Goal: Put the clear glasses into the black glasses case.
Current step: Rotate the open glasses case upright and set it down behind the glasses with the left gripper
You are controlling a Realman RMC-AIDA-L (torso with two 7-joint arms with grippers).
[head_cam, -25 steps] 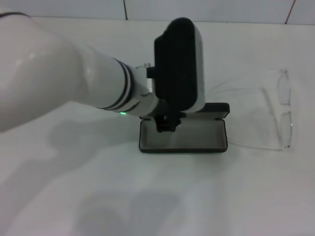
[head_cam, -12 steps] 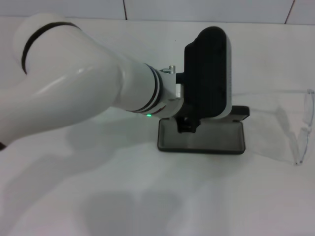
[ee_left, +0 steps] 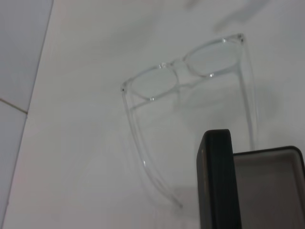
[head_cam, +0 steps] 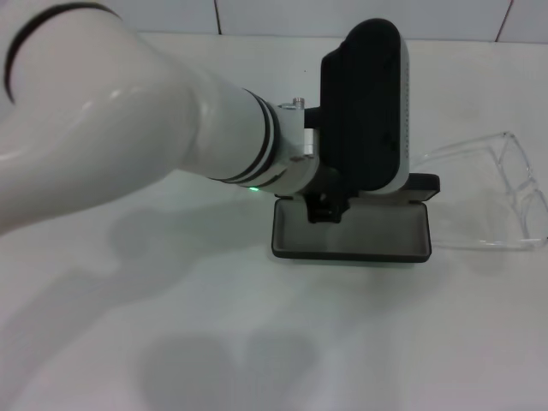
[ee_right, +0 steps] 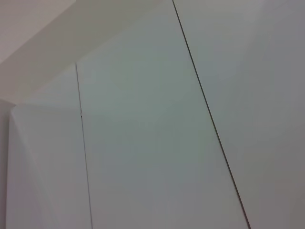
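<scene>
The black glasses case (head_cam: pixel 351 233) is held open above the middle of the table, grey lining up, with its lid (head_cam: pixel 421 184) standing at the back. My left gripper (head_cam: pixel 325 210) hangs at the case's back left corner, under its black wrist body (head_cam: pixel 364 103), holding the case. The clear glasses (head_cam: pixel 507 190) rest on the table just right of the case, arms spread toward it. The left wrist view shows the clear glasses (ee_left: pixel 186 71) beyond the case's lid edge (ee_left: pixel 217 181). The right gripper is out of view.
The white left arm (head_cam: pixel 128 145) stretches across the left half of the table. A tiled wall (head_cam: pixel 257 13) borders the table at the back. The right wrist view shows only white wall panels (ee_right: pixel 152 124).
The left arm swung right and the open case shifted right with it. The clear glasses slid right, then turned and now sit closer to the case's right end.
</scene>
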